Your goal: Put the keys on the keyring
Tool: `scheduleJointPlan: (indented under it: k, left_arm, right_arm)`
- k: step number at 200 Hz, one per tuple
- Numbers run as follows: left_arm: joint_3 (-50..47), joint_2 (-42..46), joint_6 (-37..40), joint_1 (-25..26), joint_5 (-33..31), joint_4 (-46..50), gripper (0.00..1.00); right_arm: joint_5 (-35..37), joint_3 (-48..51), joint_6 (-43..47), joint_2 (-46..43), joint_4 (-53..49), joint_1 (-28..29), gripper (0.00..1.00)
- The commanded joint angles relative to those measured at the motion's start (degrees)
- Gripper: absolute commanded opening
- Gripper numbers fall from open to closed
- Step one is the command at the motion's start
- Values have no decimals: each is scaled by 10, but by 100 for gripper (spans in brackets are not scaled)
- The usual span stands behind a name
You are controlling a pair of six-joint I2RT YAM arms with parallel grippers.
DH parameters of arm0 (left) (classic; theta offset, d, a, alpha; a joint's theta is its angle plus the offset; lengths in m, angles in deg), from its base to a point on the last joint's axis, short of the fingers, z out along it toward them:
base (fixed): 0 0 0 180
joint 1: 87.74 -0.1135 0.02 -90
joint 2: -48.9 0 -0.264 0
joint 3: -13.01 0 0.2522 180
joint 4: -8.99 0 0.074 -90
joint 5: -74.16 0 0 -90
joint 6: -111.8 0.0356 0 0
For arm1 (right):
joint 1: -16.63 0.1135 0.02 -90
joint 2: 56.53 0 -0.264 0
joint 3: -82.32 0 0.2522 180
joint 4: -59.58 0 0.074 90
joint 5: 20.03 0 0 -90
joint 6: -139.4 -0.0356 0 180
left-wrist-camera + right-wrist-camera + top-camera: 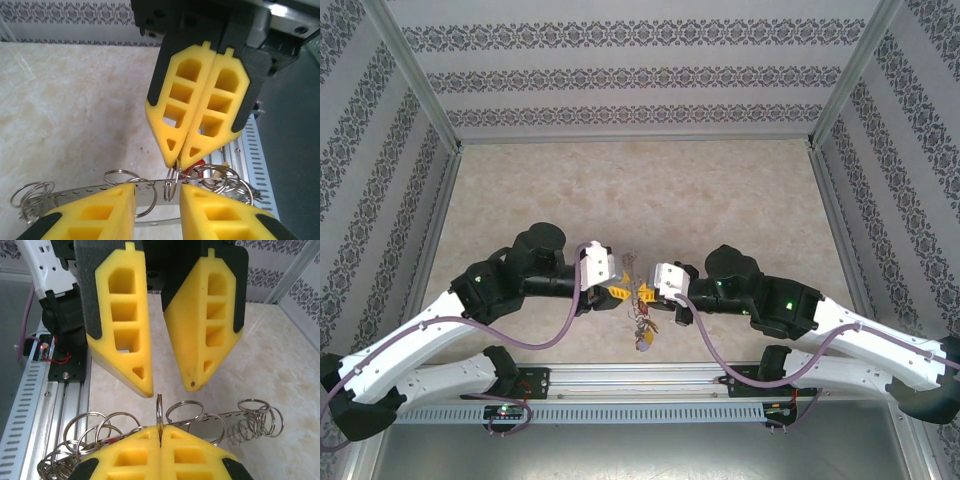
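Note:
The keyring (85, 194) is a thin perforated silver band strung with several small split rings, and it also crosses the right wrist view (220, 418). My right gripper (160, 431) is shut on one small split ring (159, 412) that stands upright on edge. In the left wrist view its fingertips (179, 163) pinch that ring (172, 192). A sliver of red tag (196, 165) shows behind them; the keys themselves are hidden. My left gripper (157, 189) is open, its fingertips (147, 390) apart just above the ring. From above, both grippers (617, 291) (645, 293) meet over a hanging bunch (642, 328).
The grippers hover over the near edge of the marble tabletop (640, 200). A slotted aluminium rail (640, 378) runs along that edge, close below the hanging bunch. Patterned walls (640, 70) close in the back and sides.

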Motion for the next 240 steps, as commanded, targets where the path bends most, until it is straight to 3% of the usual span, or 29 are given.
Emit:
scheduleJointPlan:
  k: [1, 51, 99, 143, 160, 178, 240]
  left_arm:
    - [22, -8, 22, 13, -20, 20, 29]
    - [30, -30, 35, 24, -13, 26, 21]
    - [26, -33, 39, 28, -14, 28, 0]
    - [12, -10, 33, 29, 0, 6, 0]
    - [0, 8, 32, 29, -4, -13, 0]
    - [-14, 21, 22, 29, 1, -41, 0]
    - [-37, 30, 6, 29, 26, -93, 0]
  right_arm:
    - [-12, -25, 9, 2, 5, -4, 0]
    - [-22, -22, 6, 9, 20, -4, 0]
    - [-31, -17, 4, 9, 36, -4, 0]
    - [-28, 0, -5, -6, 50, -4, 0]
    - [-21, 19, -21, -19, 60, -4, 18]
    - [-13, 43, -41, -36, 79, -4, 30]
    - [-12, 84, -81, -56, 104, -4, 36]
